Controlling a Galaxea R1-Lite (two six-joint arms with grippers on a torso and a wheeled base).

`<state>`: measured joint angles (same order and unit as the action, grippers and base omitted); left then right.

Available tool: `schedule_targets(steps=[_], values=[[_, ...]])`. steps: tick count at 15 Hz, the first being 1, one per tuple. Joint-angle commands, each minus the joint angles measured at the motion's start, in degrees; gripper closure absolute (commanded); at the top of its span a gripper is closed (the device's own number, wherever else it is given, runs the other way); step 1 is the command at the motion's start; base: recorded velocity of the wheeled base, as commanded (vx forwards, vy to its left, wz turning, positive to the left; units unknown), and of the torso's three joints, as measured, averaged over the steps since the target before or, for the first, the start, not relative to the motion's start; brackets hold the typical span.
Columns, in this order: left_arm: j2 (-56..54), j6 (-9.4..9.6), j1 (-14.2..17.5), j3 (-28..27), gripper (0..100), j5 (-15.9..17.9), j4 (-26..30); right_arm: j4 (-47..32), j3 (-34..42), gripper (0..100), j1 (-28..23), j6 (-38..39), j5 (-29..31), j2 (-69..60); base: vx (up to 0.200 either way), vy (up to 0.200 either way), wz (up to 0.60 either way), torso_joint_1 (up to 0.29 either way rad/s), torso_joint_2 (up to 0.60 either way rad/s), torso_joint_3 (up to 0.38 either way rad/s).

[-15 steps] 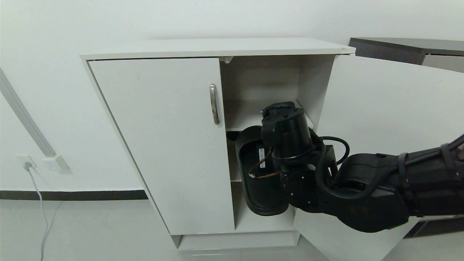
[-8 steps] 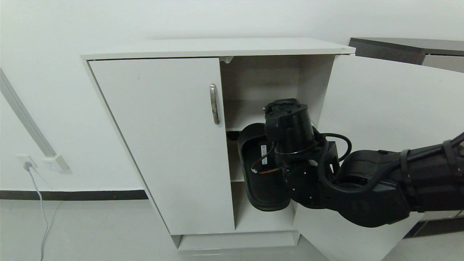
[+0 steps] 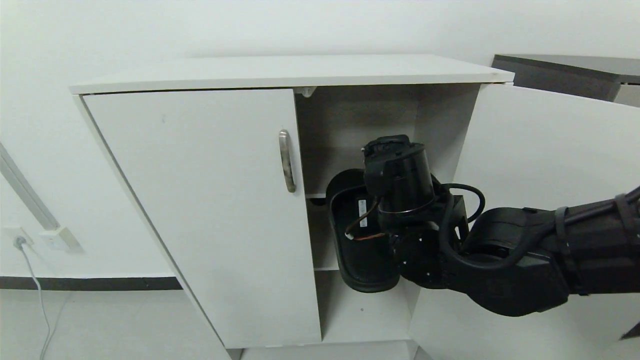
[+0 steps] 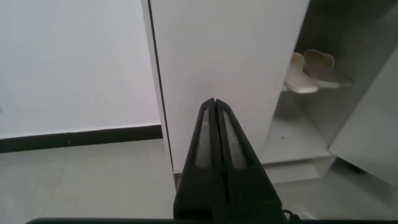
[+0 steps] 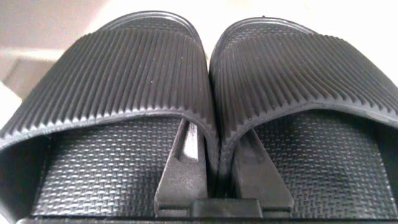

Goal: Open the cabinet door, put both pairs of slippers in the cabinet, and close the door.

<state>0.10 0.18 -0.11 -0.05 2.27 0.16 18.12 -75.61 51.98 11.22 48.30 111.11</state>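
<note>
**Black slippers [image 3: 357, 240] at the cabinet [image 3: 280, 70] opening, robot closing in**

Pair is held roughly level, toes forward, in the open right half. In the head view it spans from above the upper shelf [image 3: 320, 195] front edge to just below the lower shelf [image 3: 325, 268] front edge, and rests on neither shelf. The right gripper [image 5: 217, 134] is clamped on it, one finger inside each slipper, pinching the two adjoining side walls together under the straps.

Change: over the last second the right arm first lifted the pair a little and tipped the wrist up. Then the whole head view shifted. The cabinet now reads bigger and spreads further to the left, so the camera moved in, not the furniture. Arm and pair kept about the same place in the picture, so they likely advanced with the robot toward the opening.

The left gripper [image 4: 214, 109] has its fingers pressed together with nothing between them, low in front of the closed left door [image 4: 217, 50]. The beige slippers [image 4: 311, 70] sit on the lower shelf near its front edge. The right door [image 3: 540, 150] is swung wide.

Meaning: door step done, one pair stowed, second pair mid-insertion. Left to do: push in, lay it on a shelf, release, retract, shut the right door. Likely snag: the pair still has to line up with a shelf gap, and the beige pair already takes up part of the lower shelf.
</note>
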Motion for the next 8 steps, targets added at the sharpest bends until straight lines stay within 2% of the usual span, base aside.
schedule_targets(steps=[1,6,8], values=[[0.0,-0.01,-0.1,0.0,100,0.0,0.0,0.0,0.1,100,0.0,0.0,0.0,-0.2,0.2,0.0,0.0,0.002,0.0,0.002],[0.0,-0.01,0.0,0.0,100,-0.1,0.0,0.0,0.1,100,-0.1,0.5,-0.8,0.5,0.2,0.0,0.0,0.002,0.0,0.004],[0.0,-0.01,-0.1,0.0,100,-0.1,0.0,0.9,-0.4,100,-1.1,0.4,-0.9,1.8,0.0,0.0,0.0,0.0,0.0,0.0]])
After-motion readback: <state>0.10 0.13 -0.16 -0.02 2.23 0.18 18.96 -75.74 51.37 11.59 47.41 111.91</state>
